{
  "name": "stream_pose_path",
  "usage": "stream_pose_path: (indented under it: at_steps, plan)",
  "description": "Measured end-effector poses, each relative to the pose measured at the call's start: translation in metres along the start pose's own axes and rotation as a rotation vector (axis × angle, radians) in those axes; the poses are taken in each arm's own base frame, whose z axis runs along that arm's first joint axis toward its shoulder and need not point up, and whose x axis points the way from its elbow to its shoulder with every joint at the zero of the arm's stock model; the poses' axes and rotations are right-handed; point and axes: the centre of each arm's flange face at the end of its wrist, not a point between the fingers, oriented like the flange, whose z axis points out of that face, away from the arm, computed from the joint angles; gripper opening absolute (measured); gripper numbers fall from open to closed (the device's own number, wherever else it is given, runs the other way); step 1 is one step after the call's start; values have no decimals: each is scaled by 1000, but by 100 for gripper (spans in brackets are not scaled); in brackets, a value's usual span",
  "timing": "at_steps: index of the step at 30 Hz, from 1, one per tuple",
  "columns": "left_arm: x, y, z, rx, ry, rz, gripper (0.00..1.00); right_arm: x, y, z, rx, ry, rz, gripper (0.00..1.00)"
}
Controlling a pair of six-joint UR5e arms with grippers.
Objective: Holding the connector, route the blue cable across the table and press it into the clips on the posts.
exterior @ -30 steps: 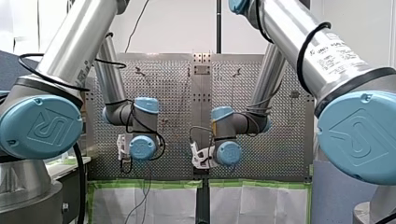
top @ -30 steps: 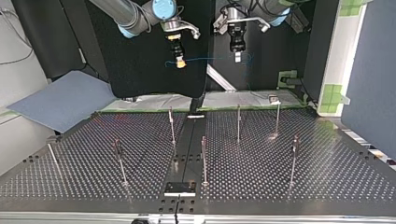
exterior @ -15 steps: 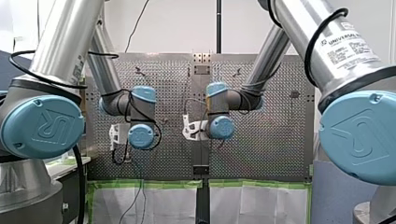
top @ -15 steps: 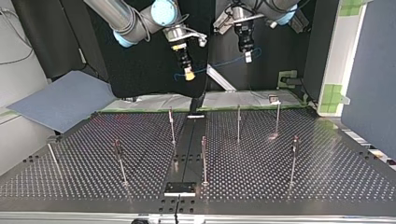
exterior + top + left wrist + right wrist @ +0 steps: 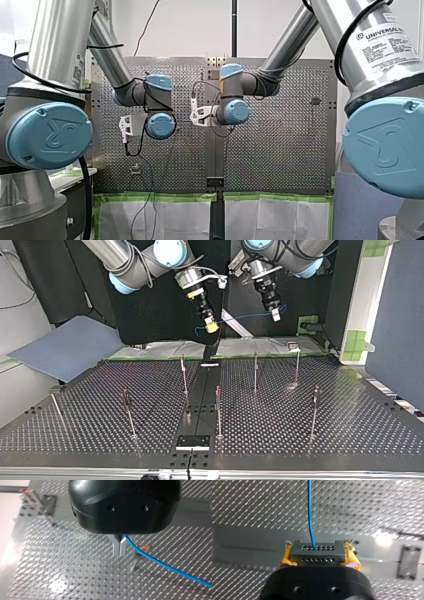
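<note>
The right gripper clamps the connector between its yellow pads, anchoring one end of the blue cable. The left gripper is clenched on it further along, so the span hangs above the counter, clear of the posts.

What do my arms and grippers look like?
My left arm and my right arm are silver tubes with light blue logo caps and black cables. The right one bears a "UNIVERSAL" label. My left gripper is black with grey metal fingers; my right gripper is black with yellow pads.
</note>
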Motion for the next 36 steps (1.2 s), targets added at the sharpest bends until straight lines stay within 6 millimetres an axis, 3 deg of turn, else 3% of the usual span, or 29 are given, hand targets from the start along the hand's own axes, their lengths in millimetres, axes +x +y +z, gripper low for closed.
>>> stream_pose_path:
  at_steps: [9, 17, 21, 29, 36]
  plan:
    - [-41, 4, 22, -107, -41, -20, 0, 62, -8, 1, 50, 64, 34, 0]
    - [-74, 17, 41, -145, -64, -27, 0, 121, -2, 1, 48, 122, 63, 0]
    - [-94, 22, 53, -146, -82, -41, 0, 127, -5, 5, 57, 107, 65, 0]
    - [-133, 35, 73, -141, -122, -111, 0, 115, -16, 24, 84, 46, 62, 0]
    - [-136, 51, 91, -140, -94, -137, 0, 130, -22, 35, 98, 46, 84, 0]
